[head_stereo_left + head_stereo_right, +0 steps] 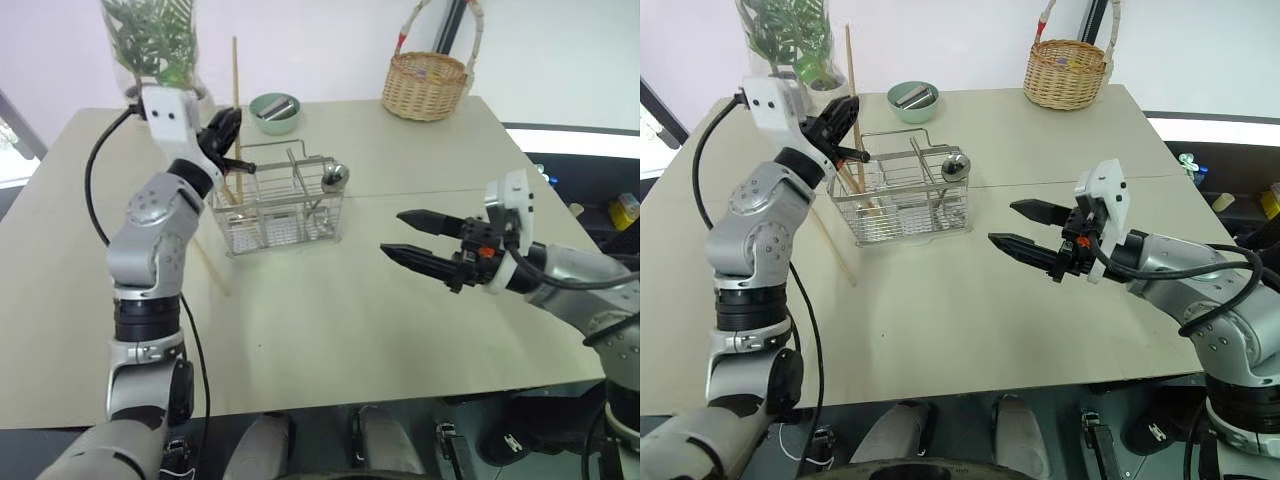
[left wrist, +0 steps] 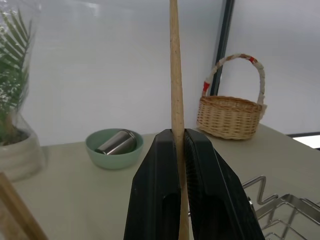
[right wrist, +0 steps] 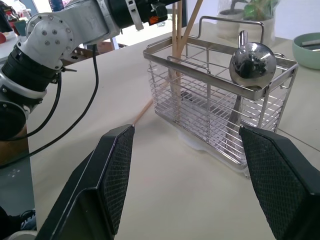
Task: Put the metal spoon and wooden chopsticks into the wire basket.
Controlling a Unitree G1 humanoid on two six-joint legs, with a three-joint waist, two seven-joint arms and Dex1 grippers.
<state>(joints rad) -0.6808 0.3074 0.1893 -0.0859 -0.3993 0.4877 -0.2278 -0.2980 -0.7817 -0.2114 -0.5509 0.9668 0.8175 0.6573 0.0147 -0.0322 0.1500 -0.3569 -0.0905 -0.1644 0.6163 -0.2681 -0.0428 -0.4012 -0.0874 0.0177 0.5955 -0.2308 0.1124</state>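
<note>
Chopstick [image 1: 236, 90] is standing nearly vertical in the left gripper [image 1: 232, 150], its long axis running straight up toward twelve o'clock and its lower end dipping into the left compartment of the wire basket [image 1: 285, 205]. In the left wrist view the two black fingers [image 2: 160, 195] are clamping tight on the wooden shaft. A second chopstick [image 3: 189, 25] is leaning inside that same compartment, tilted away from the upright one, and another light-brown stick [image 1: 830, 245] is lying flat on the table [image 1: 400, 310], running out from beside the basket toward five o'clock. Metal spoon [image 1: 334, 178] is standing in the right end of the basket, bowl up and handle down, leaning slightly. Right gripper [image 1: 415, 240] is hovering above the table at three o'clock from the basket, well apart from it, its fingers spread wide with nothing between them and pointing back toward the basket at nine o'clock
</note>
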